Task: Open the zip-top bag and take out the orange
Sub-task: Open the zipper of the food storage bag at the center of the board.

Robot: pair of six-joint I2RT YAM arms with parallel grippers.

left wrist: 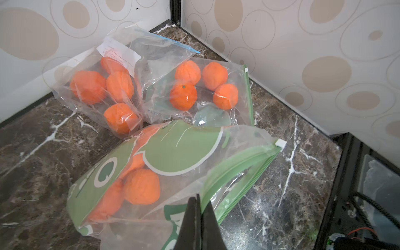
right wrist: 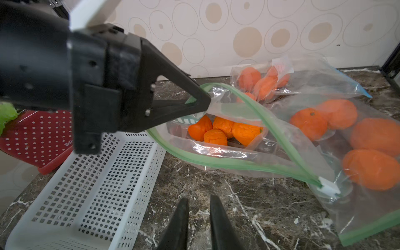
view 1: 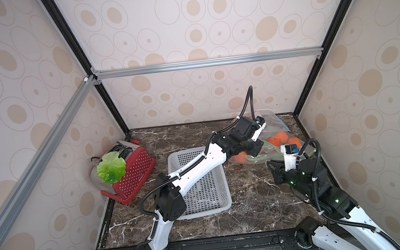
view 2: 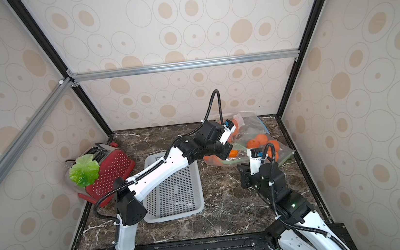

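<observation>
Three zip-top bags lie on the one tabletop [view 1: 252, 201]: a blue-sealed bag [left wrist: 155, 49], a green-sealed bag [left wrist: 237, 75] and a green-printed bag [left wrist: 179, 149]. Four oranges [left wrist: 183, 96] show in each, twelve in all. There is one white basket [view 1: 203, 212], one red toaster [view 1: 135, 173] and one green leaf [view 1: 111, 168]. Two end effectors count too: the left end effector [left wrist: 196, 198] and the right end effector [right wrist: 199, 200].

L gripper [left wrist: 198, 198] tight, R gripper [right wrist: 198, 200] ajar
</observation>
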